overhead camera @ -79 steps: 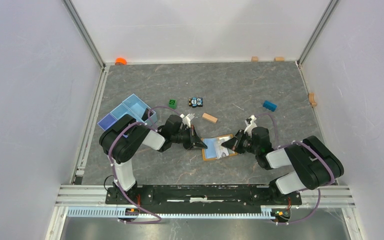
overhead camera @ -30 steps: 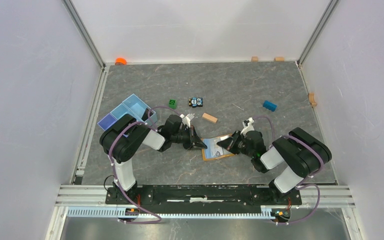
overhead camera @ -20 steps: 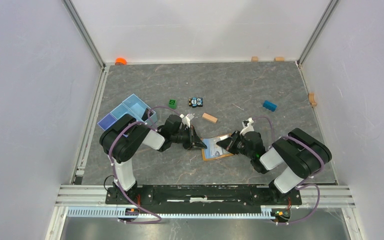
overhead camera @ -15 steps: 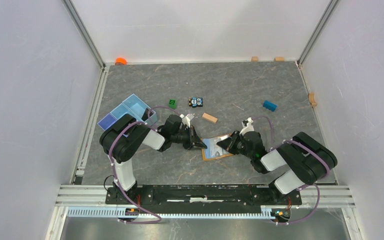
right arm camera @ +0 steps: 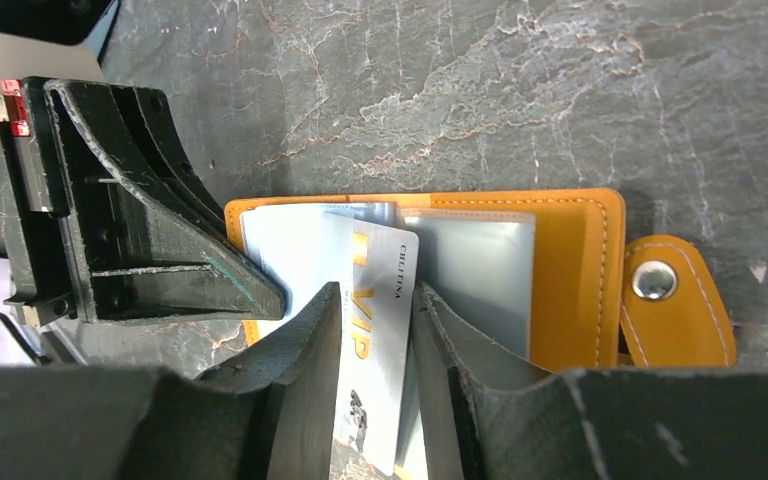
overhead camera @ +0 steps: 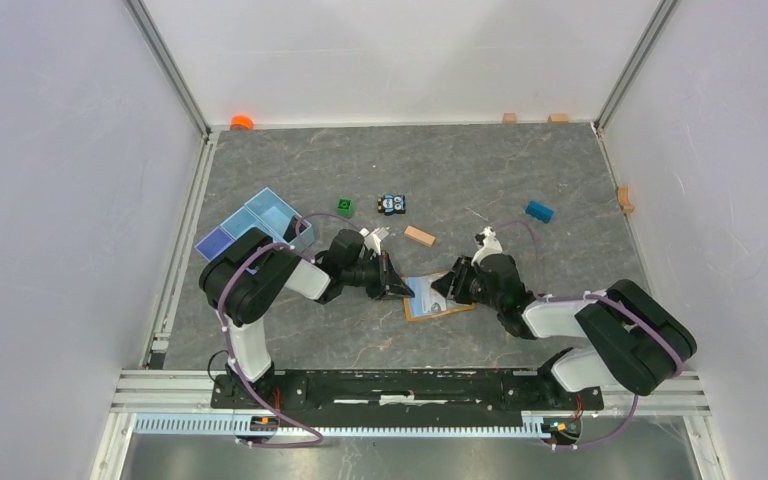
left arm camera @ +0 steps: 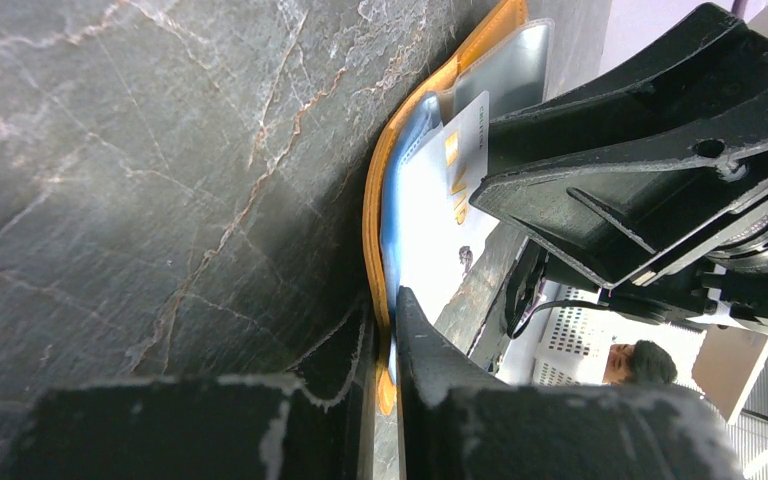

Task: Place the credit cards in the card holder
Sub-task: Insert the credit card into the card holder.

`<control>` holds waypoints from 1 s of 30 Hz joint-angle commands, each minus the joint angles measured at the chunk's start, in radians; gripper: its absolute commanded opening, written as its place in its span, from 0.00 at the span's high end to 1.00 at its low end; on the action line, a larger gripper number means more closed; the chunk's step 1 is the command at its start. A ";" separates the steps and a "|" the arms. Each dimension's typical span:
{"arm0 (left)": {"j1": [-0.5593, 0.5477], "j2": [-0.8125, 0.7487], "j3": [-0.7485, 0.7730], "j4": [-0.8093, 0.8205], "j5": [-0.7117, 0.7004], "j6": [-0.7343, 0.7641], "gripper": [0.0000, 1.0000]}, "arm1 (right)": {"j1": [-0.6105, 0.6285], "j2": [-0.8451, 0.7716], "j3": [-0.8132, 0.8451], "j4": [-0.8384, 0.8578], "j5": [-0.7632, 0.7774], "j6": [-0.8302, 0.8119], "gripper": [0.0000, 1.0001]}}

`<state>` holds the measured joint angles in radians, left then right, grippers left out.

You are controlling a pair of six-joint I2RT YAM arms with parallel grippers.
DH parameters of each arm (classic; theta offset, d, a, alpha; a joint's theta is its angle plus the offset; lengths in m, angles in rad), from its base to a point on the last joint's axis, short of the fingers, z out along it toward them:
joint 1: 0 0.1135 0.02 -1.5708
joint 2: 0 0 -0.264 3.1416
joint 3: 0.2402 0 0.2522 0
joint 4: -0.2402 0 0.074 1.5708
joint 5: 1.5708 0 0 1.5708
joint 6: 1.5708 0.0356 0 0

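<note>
The orange card holder (overhead camera: 438, 298) lies open on the table between both arms, its pale pockets facing up (right arm camera: 570, 265). My left gripper (overhead camera: 401, 288) is shut on the holder's left orange edge (left arm camera: 372, 215), pinning it (left arm camera: 392, 325). A light credit card (right arm camera: 388, 262) with gold lettering lies flat on the pockets, its far end against the pocket stack. My right gripper (right arm camera: 376, 298) hovers over that card with its jaws apart, one finger on each side, not squeezing it. In the left wrist view the same card (left arm camera: 465, 140) shows under the right gripper (left arm camera: 650, 170).
The holder's snap tab (right arm camera: 672, 300) sticks out on its right. A light blue divided tray (overhead camera: 255, 222) stands behind the left arm. A green block (overhead camera: 345, 207), toy car (overhead camera: 392, 204), wooden block (overhead camera: 420, 236) and blue block (overhead camera: 539, 211) lie farther back.
My right gripper has opened and let go of the card, which now rests on the holder. Its wrist shifted slightly left and back. The left gripper kept its hold.
</note>
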<state>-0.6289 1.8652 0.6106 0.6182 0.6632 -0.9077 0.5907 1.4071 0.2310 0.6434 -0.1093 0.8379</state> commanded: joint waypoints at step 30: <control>-0.006 0.002 0.000 0.031 0.012 -0.015 0.71 | 0.196 0.020 0.115 -0.166 0.114 -0.039 0.55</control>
<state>-0.6296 1.8652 0.6106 0.6308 0.6830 -0.9089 0.7643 1.4059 0.3344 0.4973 0.0299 0.7635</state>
